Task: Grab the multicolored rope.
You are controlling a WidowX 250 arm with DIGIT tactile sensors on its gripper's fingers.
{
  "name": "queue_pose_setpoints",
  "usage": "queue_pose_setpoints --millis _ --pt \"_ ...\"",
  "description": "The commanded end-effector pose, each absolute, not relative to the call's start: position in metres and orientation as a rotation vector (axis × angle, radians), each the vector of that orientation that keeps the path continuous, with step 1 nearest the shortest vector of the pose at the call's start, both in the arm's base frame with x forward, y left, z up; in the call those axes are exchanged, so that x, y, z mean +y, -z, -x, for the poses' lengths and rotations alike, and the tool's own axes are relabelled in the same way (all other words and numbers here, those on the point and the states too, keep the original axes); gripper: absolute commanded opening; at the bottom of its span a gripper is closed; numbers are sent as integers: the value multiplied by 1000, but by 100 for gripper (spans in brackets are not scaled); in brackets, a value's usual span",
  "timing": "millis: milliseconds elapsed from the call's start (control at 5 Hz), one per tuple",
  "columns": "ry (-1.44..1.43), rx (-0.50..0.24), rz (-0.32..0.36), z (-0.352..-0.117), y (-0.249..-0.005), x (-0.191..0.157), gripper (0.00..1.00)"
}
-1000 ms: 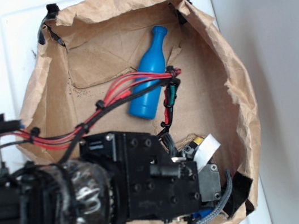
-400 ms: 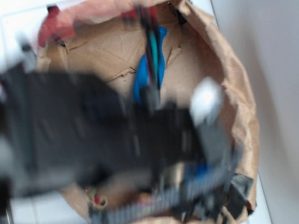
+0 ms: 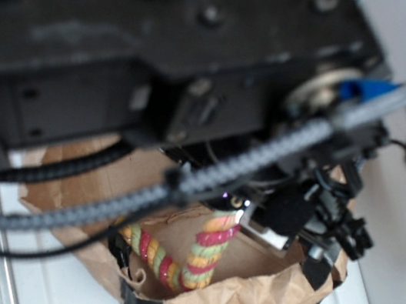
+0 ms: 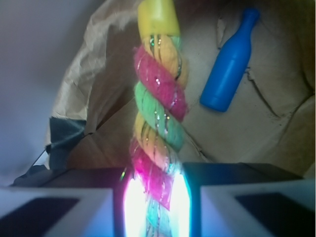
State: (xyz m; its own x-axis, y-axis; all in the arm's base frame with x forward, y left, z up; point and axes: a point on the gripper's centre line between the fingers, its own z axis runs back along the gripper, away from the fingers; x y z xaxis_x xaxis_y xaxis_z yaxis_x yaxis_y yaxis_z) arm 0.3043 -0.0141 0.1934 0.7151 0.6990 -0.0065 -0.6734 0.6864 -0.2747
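The gripper [image 4: 157, 207] pinches the thick, twisted, fuzzy rope [image 4: 157, 108]; a smooth blue bottle [image 4: 229, 64] lies on crumpled paper [image 4: 266, 118].

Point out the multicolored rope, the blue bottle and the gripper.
multicolored rope [image 4: 158, 118], wrist view, on its twisted middle, a green strand.
blue bottle [image 4: 228, 66], wrist view, on its body.
gripper [image 4: 157, 210], wrist view, midway between its fingertips, where the rope runs between them.

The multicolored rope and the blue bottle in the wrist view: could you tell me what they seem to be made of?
The multicolored rope looks like soft twisted fabric or yarn, with fuzzy pink, yellow and green strands and glinting threads. The blue bottle looks like smooth moulded plastic with an even, faintly glossy colour.
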Motion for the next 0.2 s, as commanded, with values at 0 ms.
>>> queue_pose_setpoints --millis 0 --pt "-811 -304 221 -299 -218 -1 0"
